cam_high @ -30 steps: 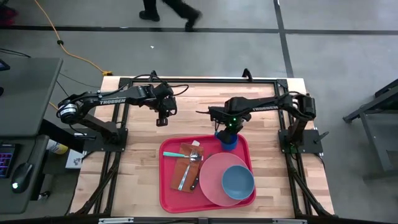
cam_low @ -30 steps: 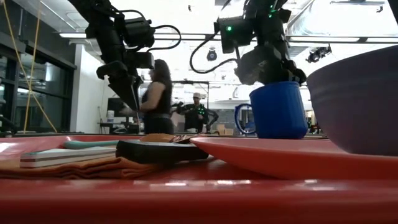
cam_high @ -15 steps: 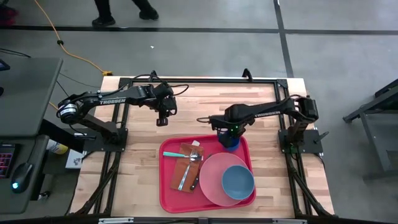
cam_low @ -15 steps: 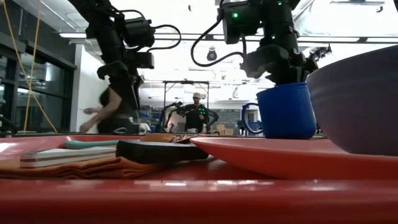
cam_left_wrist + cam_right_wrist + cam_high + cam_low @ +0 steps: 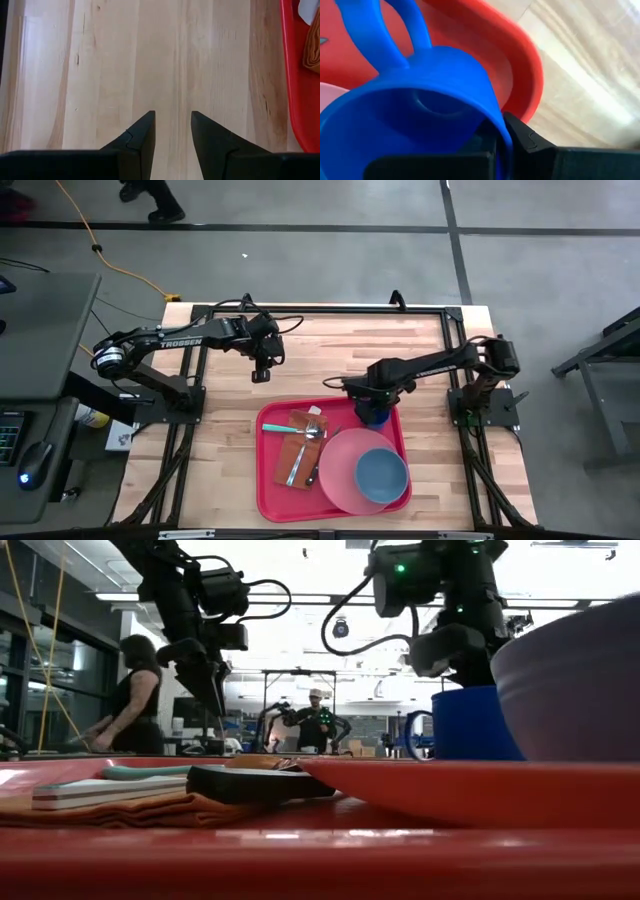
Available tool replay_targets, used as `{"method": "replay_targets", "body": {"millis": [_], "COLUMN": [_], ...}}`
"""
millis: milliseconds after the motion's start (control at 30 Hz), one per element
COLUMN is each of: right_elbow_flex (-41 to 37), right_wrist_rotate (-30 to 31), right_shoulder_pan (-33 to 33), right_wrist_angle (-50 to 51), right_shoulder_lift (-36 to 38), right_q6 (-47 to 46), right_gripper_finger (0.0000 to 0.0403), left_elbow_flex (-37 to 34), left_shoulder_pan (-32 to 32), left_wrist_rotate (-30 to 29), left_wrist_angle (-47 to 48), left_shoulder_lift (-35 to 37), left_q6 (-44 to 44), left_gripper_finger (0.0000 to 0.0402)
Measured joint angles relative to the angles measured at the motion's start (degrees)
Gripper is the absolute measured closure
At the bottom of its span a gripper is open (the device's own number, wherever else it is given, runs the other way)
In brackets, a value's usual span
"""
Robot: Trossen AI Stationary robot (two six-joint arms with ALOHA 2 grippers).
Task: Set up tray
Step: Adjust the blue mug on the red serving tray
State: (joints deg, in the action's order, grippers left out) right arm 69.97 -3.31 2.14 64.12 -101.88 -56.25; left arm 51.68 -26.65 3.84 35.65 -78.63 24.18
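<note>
Right gripper (image 5: 374, 406) clamped on blue cup's (image 5: 375, 416) rim, lowering it at tray's (image 5: 268, 495) 1 o'clock corner, probably near touchdown. Left gripper (image 5: 172, 120) idle, fingers apart, at 10 o'clock.

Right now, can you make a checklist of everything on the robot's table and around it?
Surface: wooden table, bare beyond the tray.
Job's things: red tray holding a pink plate with a blue bowl, a brown napkin with cutlery, and a blue cup.
Clutter: nothing seen.
Grippers: right gripper shut on the blue cup's rim over the tray's far corner; left gripper open above bare wood.
Cables: yellow cable on the floor.
Surroundings: people beyond the table.
</note>
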Motion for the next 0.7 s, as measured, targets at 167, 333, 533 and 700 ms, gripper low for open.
{"method": "replay_targets", "body": {"millis": [167, 333, 533, 700], "right_elbow_flex": [-0.8, -0.8, -0.9, -0.8], "right_wrist_rotate": [1.0, 5.1, 5.8, 5.0], "right_shoulder_pan": [0.1, 0.1, 0.0, 0.5], "right_wrist_angle": [-0.8, -0.5, 0.8, 1.8], "right_shoulder_lift": [2.2, 6.4, 9.5, 10.0], "right_q6": [-1.9, -3.6, -4.9, -4.9], "right_gripper_finger": [0.0402, 0.0403, 0.0394, 0.0366], "left_elbow_flex": [0.0, 0.0, 0.0, 0.0], "left_shoulder_pan": [0.0, 0.0, 0.0, 0.0], "left_wrist_rotate": [0.0, 0.0, 0.0, 0.0], "left_wrist_angle": [0.0, -0.1, -0.1, -0.1], "left_shoulder_lift": [0.0, 0.0, 0.0, 0.0], "left_q6": [0.0, 1.0, 1.1, 1.1], "left_gripper_finger": [0.0245, 0.0245, 0.0245, 0.0245]}}
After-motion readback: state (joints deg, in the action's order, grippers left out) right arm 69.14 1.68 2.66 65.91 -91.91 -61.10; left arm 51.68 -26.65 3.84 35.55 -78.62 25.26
